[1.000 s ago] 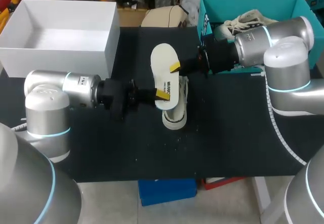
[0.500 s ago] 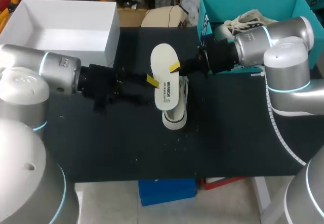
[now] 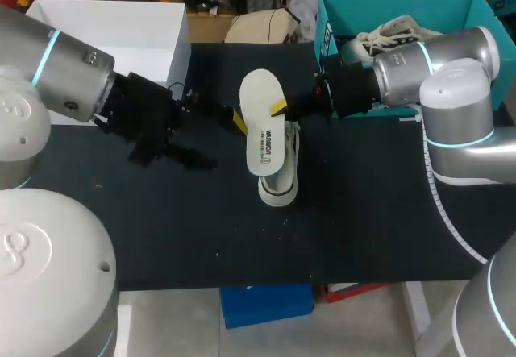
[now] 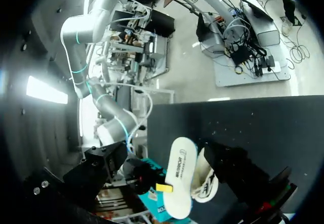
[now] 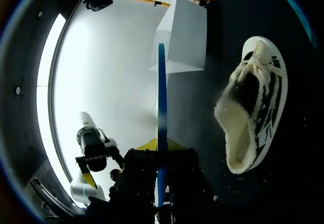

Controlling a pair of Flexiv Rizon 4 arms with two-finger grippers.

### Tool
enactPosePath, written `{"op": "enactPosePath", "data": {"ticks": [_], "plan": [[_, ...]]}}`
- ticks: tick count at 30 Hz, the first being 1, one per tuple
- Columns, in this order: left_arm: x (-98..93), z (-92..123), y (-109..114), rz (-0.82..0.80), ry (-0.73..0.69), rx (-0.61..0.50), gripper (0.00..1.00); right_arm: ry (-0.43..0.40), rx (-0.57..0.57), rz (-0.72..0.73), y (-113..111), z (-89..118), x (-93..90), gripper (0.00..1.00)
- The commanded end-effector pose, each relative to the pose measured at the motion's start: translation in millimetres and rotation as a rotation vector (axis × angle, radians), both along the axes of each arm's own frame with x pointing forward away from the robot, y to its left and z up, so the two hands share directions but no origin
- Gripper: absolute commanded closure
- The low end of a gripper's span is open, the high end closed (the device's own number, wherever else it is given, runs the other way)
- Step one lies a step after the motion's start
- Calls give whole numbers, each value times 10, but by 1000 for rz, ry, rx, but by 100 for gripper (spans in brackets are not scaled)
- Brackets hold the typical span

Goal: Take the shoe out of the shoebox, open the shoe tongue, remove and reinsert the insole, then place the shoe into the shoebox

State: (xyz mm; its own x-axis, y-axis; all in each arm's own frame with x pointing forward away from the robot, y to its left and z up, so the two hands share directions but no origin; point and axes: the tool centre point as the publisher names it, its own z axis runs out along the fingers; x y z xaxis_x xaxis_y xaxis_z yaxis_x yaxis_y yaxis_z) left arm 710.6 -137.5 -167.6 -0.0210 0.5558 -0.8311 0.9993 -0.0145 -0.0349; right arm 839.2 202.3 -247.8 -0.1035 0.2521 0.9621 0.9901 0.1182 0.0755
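Observation:
The white insole (image 3: pixel 262 131) hangs above the black table, pinched at its edge by my right gripper (image 3: pixel 279 108), which is shut on it. In the right wrist view the insole (image 5: pixel 161 92) shows edge-on as a thin blue line between the yellow tips of that gripper (image 5: pixel 161 145). The white shoe (image 3: pixel 278 184) lies on the table under the insole; it also shows in the right wrist view (image 5: pixel 255 107). My left gripper (image 3: pixel 227 142) stands open just left of the insole, touching nothing. In the left wrist view the insole (image 4: pixel 179 181) and shoe (image 4: pixel 206 183) lie ahead of its spread fingers.
A white shoebox (image 3: pixel 105 14) stands open at the table's back left. A teal box (image 3: pixel 329 18) at the back right holds another shoe (image 3: pixel 387 33). Bare black tabletop (image 3: pixel 242 236) stretches along the front.
My left gripper let go of the insole, opened wide and drew back to the left. The right gripper and the insole stayed where they were.

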Motion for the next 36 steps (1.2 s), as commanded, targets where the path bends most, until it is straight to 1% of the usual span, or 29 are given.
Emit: {"op": "enactPosePath", "data": {"ticks": [1, 7, 17, 23, 25, 30, 34, 36], "plan": [[93, 3, -89, 2, -2, 735, 0, 0, -2, -1, 6, 1, -3, 100], [138, -72, -159, -5, -25, 732, 0, 0, -2, -1, 6, 1, -3, 100], [210, -92, -312, -35, -68, 689, 0, 0, -2, -1, 6, 1, -3, 100], [238, -175, -346, -24, -107, 611, 0, 0, -2, -1, 6, 1, -3, 100], [242, -193, -348, -16, -125, 557, 0, 0, -2, -1, 6, 1, -3, 100], [266, -209, -337, 20, -155, 483, 0, 0, -2, -1, 6, 1, -3, 100], [288, -235, -332, 19, -149, 461, 0, 0, -2, -1, 6, 1, -3, 100], [300, -247, -337, 5, -141, 471, 0, 0, -2, -1, 6, 1, -3, 100]]}}
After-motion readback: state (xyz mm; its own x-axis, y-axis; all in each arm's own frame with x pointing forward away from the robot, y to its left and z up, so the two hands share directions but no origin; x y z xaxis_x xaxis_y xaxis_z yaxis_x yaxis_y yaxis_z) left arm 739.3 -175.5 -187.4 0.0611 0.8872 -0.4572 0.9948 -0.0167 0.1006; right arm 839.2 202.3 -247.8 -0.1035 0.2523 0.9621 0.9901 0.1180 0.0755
